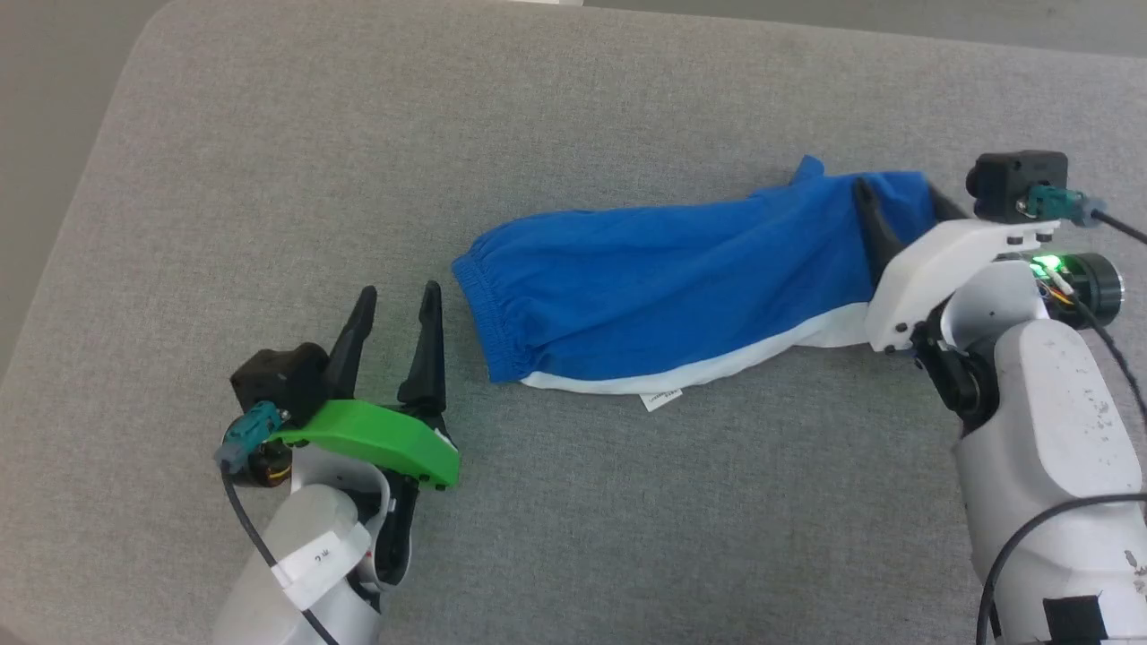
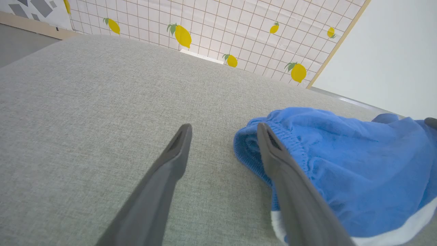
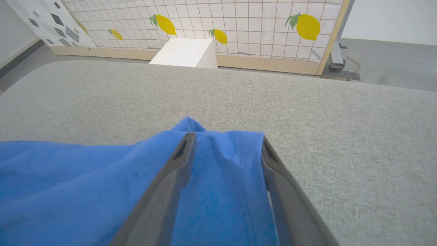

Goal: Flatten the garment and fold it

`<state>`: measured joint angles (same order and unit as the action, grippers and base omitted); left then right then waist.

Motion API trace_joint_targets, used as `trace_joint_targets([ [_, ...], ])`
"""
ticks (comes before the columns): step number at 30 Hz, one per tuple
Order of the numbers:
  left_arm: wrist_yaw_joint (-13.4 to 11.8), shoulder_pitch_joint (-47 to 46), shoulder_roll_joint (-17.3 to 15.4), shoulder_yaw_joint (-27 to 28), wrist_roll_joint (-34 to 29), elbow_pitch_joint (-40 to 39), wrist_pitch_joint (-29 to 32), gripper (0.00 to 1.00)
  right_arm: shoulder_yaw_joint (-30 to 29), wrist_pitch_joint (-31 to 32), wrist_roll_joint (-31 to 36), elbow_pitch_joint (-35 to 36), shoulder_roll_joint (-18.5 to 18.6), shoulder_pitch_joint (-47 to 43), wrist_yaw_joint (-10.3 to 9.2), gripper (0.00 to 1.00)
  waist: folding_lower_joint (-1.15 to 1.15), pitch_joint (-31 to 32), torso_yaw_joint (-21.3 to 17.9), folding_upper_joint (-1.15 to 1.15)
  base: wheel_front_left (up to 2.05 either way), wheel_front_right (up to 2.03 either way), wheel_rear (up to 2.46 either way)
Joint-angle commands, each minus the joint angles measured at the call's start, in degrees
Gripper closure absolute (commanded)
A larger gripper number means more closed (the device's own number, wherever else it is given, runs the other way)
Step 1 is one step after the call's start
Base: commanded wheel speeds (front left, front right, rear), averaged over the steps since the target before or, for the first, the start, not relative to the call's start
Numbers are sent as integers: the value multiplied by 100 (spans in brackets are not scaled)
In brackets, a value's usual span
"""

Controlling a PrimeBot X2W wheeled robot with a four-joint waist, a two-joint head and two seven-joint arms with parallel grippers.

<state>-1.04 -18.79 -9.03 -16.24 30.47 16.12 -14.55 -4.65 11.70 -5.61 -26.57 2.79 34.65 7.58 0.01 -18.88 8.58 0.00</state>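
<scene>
As I watch from head camera, blue garment (image 1: pixel 663 287) lies stretched left-to-right on grey upholstered surface (image 1: pixel 269 179), white band (image 1: pixel 717 363) along near edge, label (image 1: pixel 661 399) poking out nearside. Left gripper (image 1: pixel 401 289) wide open, empty, just left of elastic waistband (image 1: pixel 475 296). Right gripper (image 1: pixel 896 186) sits over garment's right end, jaws apart, fabric lying between, nothing clamped that I see.

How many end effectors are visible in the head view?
2. The left end effector is open, beside the waistband end of the garment; the right end effector is over its opposite end.
</scene>
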Motion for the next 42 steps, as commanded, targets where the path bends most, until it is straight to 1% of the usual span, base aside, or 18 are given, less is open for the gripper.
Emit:
trace_joint_targets([
  [1, 54, -33, -11, -8, -64, 37, -44, 0, -57, -181, 122, 4, 9, -48, -9, 0, -1, 72, -34, 0, 0, 0, 0],
  [4, 148, 45, -129, -72, -153, 98, -44, 0, -106, -670, 375, 181, 11, -324, -9, 0, -1, 228, -102, 0, 0, 0, 0],
  [9, 360, 308, -507, -319, -389, 57, 43, 0, -62, -1515, 418, 795, 11, -1112, -9, 0, -1, 528, -255, 0, 0, 0, 0],
  [13, 519, 572, -834, -644, -649, -109, 195, 0, -30, -1876, 289, 1343, 10, -1870, -9, 0, -1, 718, -351, 0, 0, 0, 0],
  [17, 631, 756, -994, -952, -784, -203, 323, 0, 21, -1978, 132, 1757, 10, -2449, -9, 0, -1, 817, -458, 0, 0, 0, 0],
  [19, 635, 766, -1003, -1016, -823, -147, 324, 0, 38, -1971, 11, 1899, 10, -2636, -9, 0, -1, 826, -522, 0, 0, 0, 0],
  [21, 594, 742, -946, -1033, -832, -46, 296, 0, 65, -1960, -92, 1990, 10, -2758, -9, 0, -1, 832, -591, 0, 0, 0, 0],
  [26, 309, 598, -813, -972, -857, 425, 356, 0, 190, -1915, -222, 2049, 10, -2853, -9, 0, -1, 791, -766, 0, 0, 0, 0],
  [30, 183, 463, -734, -861, -778, 781, 321, 0, 305, -1869, -262, 2056, 10, -2823, -9, 0, -1, 745, -873, 0, 0, 0, 0],
  [42, 170, 143, -549, -684, -547, 1452, 137, 0, 443, -1775, -317, 2043, 10, -2819, -9, 0, -1, 692, -1012, 0, 0, 0, 0],
])
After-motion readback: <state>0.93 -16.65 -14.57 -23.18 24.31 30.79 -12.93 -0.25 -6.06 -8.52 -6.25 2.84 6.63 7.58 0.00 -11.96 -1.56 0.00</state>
